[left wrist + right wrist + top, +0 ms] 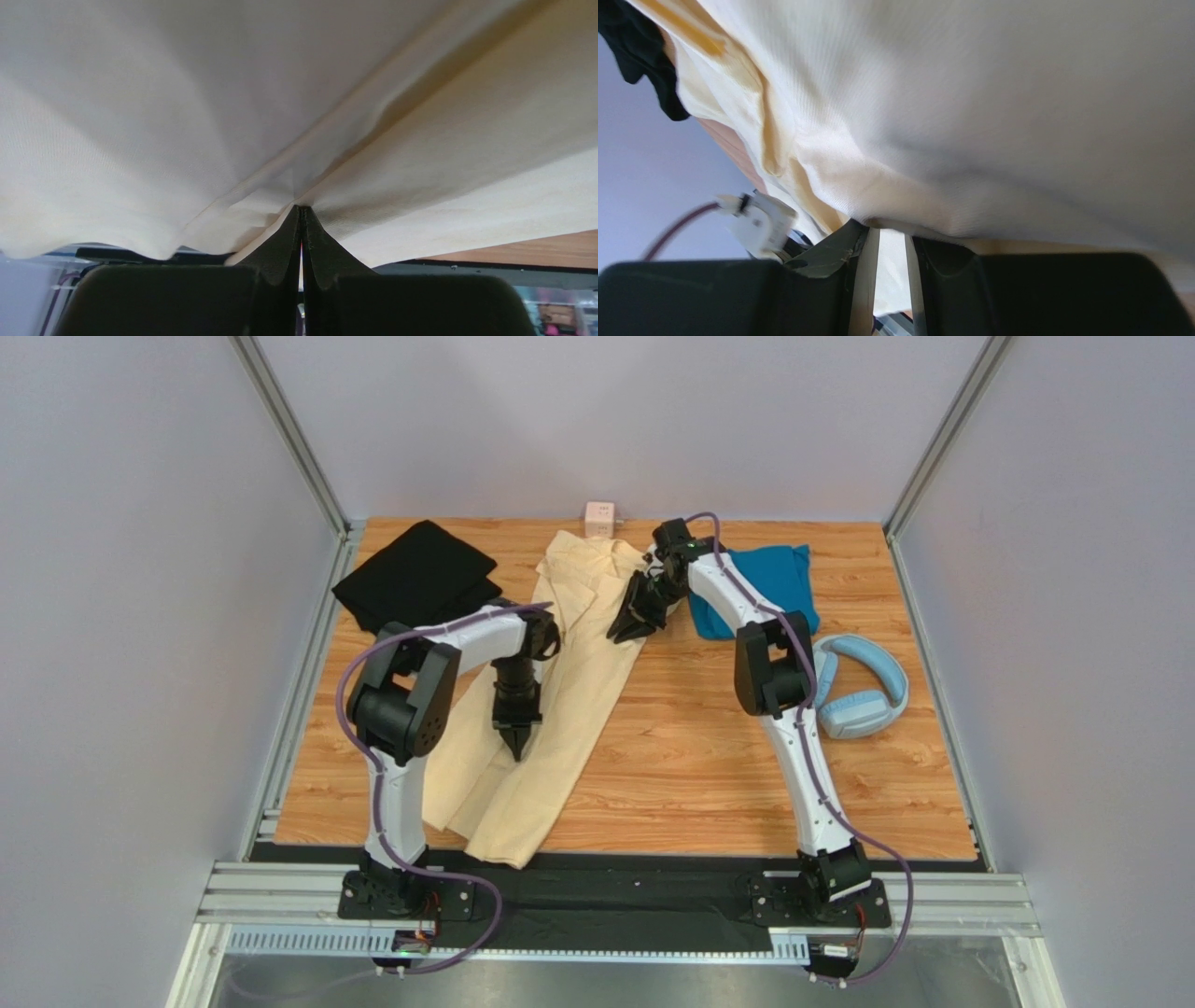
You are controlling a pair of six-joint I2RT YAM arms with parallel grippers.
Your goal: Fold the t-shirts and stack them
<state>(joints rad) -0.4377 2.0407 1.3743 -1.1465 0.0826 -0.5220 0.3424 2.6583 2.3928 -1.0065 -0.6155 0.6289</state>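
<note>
The pale cream t-shirt lies lengthwise on the table's left half, loosely folded along its length. My left gripper points down onto its middle. In the left wrist view it is shut, pinching a ridge of cream cloth. My right gripper is at the shirt's upper right edge. Its jaws stand narrowly apart with a fold of cream cloth between the tips. The black t-shirt lies at the back left, the teal t-shirt at the back right.
Light-blue headphones lie on the wooden table beside the right arm. A small pink cube sits at the back edge. Grey walls close in the left, right and back. Black cloth shows in the right wrist view's corner.
</note>
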